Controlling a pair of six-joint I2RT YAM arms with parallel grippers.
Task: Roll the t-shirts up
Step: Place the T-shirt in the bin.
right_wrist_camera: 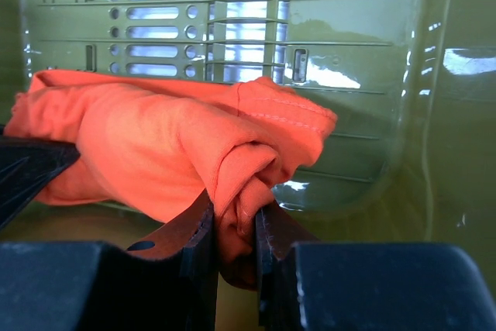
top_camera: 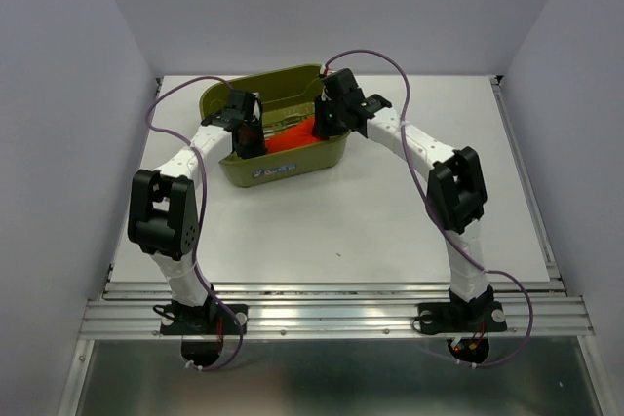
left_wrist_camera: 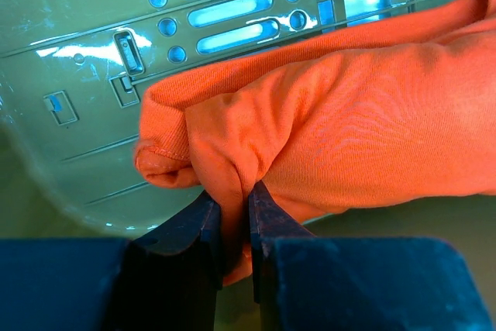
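table (top_camera: 370, 226): one — wide bare surface toward the near edge and the right side.
basket (top_camera: 283, 169): one, olive-green, at the far side; its walls leave little room inside.
t-shirt (top_camera: 292, 136): one, orange-red, bunched inside the basket.
left gripper (left_wrist_camera: 235, 201): nearly closed, pinching a t-shirt fold.
right gripper (right_wrist_camera: 235, 218): nearly closed — pinching the other end.

Left claw (left_wrist_camera: 235, 198), right claw (right_wrist_camera: 234, 211) — pinched
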